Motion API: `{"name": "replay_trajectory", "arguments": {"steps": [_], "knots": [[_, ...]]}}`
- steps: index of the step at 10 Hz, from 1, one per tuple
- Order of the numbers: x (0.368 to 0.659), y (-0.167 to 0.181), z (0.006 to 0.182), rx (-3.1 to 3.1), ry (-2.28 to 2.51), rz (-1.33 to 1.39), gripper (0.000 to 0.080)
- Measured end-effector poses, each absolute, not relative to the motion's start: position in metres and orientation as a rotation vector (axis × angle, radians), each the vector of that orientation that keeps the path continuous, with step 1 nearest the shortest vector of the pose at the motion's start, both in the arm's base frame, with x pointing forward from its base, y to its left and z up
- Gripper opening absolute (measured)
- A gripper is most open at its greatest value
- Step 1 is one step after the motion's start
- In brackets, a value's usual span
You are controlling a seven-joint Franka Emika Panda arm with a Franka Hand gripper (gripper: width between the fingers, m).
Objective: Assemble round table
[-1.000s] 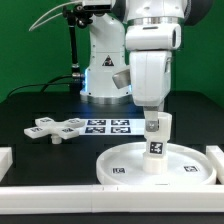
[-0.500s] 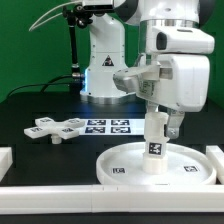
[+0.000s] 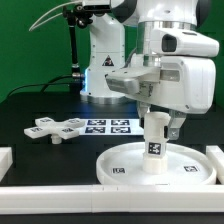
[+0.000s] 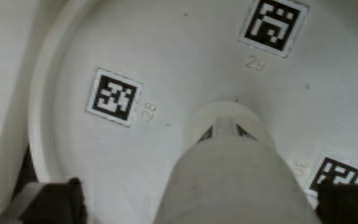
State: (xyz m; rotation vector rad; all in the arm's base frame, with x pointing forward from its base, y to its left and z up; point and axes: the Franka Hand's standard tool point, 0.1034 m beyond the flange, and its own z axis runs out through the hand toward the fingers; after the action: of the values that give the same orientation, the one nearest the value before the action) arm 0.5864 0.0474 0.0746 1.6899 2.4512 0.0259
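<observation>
most of the printing here is the small black-and-white square tags, blocky patterns on white plastic. the large rimmed disc (image 3: 196,170) lies flat at the lower right of the exterior frame, smooth and glossy, with tags on its face near the front rim. the short cylindrical post (image 3: 155,140) stands upright on its middle, with a tag on its side. the gripper (image 3: 157,122) is over the post's top with dark fingers on either side; i cannot tell whether they pinch it or stand clear. the wrist view looks down the rounded post (image 4: 229,170) onto the disc (image 4: 176,50) and its tags. the flat lobed cross piece (image 3: 55,128) lies at middle left on the matt black counter (image 3: 40,105), just beside the marker board (image 3: 108,125). a white rail (image 3: 100,195) runs along the bottom.
</observation>
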Motion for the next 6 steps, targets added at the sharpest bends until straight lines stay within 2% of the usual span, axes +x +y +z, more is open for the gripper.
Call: {"name": "replay_trajectory", "arguments": {"steps": [1,2,6], "knots": [[0.5859,0.0459,0.0740,1.693,2.450,0.024,0.0558],[0.5827,0.0437,0.0719,1.702,2.455,0.007,0.0426],[0.5786,0.0408,0.0696,1.713,2.463,-0.018,0.0418]]}}
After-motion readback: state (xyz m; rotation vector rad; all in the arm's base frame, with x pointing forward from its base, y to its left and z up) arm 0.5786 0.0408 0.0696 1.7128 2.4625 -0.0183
